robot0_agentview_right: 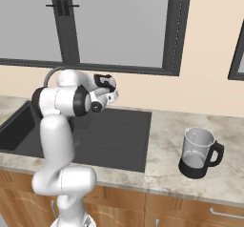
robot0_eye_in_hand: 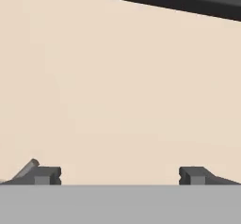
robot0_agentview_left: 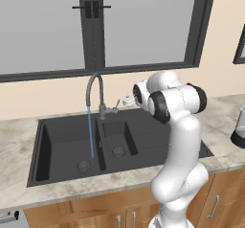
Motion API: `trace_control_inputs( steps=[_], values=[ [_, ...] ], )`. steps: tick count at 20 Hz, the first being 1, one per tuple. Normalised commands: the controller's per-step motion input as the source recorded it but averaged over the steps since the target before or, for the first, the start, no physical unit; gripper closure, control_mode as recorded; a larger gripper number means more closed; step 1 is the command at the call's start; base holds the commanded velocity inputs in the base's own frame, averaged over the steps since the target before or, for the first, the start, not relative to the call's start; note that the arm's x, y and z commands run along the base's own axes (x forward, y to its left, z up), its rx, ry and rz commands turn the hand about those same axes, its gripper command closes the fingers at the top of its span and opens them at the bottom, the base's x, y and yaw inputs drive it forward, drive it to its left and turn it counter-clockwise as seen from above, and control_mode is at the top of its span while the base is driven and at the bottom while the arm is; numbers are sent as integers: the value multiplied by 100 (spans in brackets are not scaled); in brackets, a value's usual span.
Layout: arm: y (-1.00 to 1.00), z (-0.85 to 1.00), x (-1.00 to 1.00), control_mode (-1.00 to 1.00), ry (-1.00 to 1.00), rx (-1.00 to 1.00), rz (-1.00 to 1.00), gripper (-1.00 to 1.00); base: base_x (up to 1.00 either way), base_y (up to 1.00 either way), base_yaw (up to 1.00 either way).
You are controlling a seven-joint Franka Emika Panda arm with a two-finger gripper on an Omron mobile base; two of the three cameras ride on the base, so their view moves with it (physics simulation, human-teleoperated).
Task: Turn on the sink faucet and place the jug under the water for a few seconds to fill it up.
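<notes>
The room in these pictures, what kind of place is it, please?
A kitchen, most likely: a black double-basin sink is set in a marble-look counter under a window, its faucet is running, and a glass jug stands on the counter above wooden cabinets.

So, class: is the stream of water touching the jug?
Apart. In the right base view the jug stands on the counter right of the sink; in the left base view the water falls into the left basin.

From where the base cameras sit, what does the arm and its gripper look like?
The arm is glossy white with rounded segments and black rings at the joints; no cables show. The gripper has two small dark-grey blocky fingertips on a white hand with a black part.
</notes>
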Motion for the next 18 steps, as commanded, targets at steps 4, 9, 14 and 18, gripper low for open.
trace_control_inputs(
  steps=[4,9,14,18],
  values=[
    [-11,42,-50,-100,-11,0,0,-100,0,0,0],
    [-4,45,-70,-100,-2,0,1,-100,0,0,0],
    [-19,45,-94,-100,0,0,2,-100,0,0,0],
    [-44,57,-73,-100,0,0,7,-100,0,0,0]
  ],
)
